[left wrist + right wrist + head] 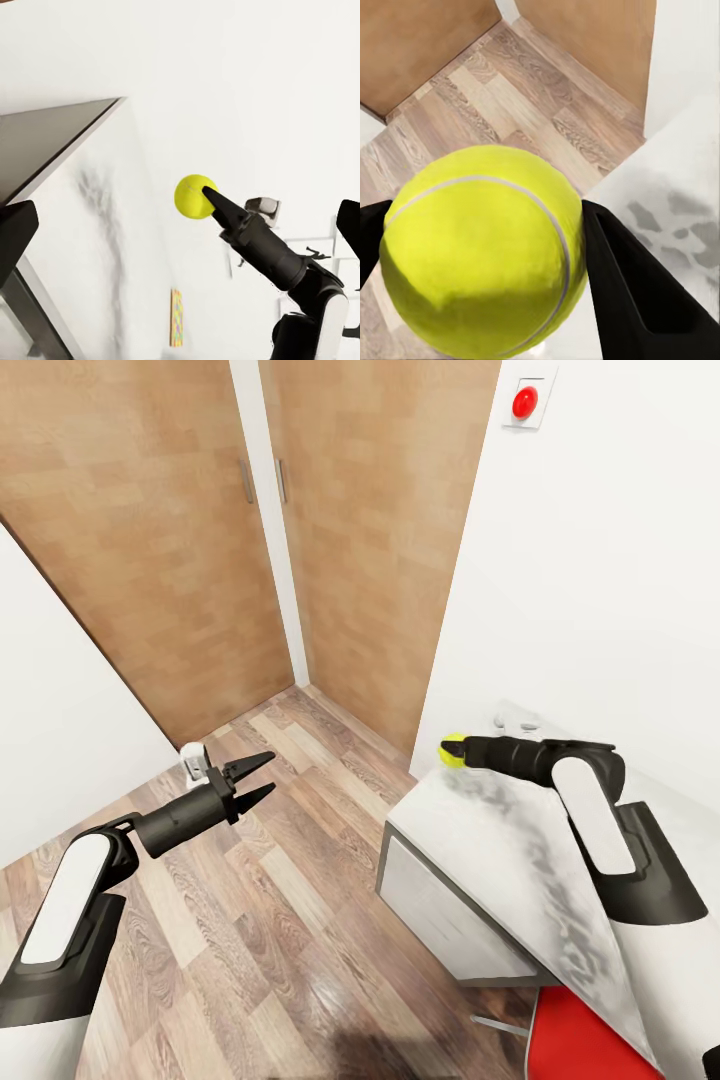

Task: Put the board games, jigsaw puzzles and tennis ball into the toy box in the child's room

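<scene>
Over the wood-plank floor (250,880), the left gripper (258,779) hangs with black tapered jaws parted and holding nothing. Rightward, the right gripper (447,751) clamps the smooth yellow-green tennis ball (452,750), white-seamed, above the far corner of the mottled grey table (500,850)

Yellow-green tennis ball (452,750) — pinched above the mottled table's (500,840) corner.

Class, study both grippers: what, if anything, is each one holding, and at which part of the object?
The right gripper holds the tennis ball, its fingers pressing on opposite sides of it, above the table corner. The left gripper is open and holds nothing.
</scene>
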